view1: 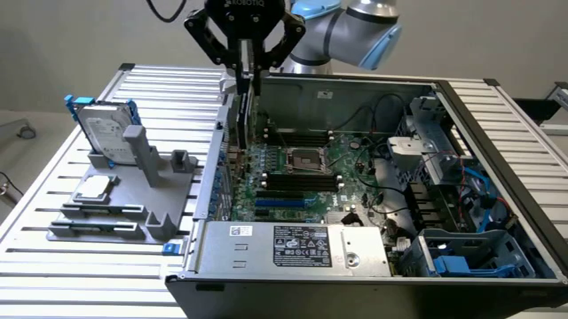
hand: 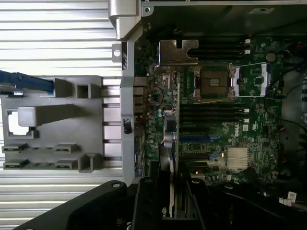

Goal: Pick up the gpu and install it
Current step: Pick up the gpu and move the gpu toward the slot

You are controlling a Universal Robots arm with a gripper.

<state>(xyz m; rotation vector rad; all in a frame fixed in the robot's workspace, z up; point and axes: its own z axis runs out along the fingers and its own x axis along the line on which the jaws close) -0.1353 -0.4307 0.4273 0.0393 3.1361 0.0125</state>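
Observation:
The gpu (view1: 241, 116) hangs on edge, held upright by its top. My gripper (view1: 247, 72) is shut on it, above the open computer case (view1: 497, 133). The card sits just inside the case wall on the exterior view's left, its lower end still well above the motherboard (view1: 306, 179). In the wrist view the gpu (hand: 171, 134) appears edge-on, with its silvery end bracket (hand: 178, 51) at the far end and the gripper (hand: 172, 203) clamped around its near end. The card touches no slot.
A grey fixture (view1: 116, 206) on the slatted table holds a silver hard drive with blue rails (view1: 105, 133) and a square processor chip (view1: 96, 188). Inside the case are the CPU socket (view1: 308, 159), memory slots, cables (view1: 390, 193) and a power supply (view1: 293, 246).

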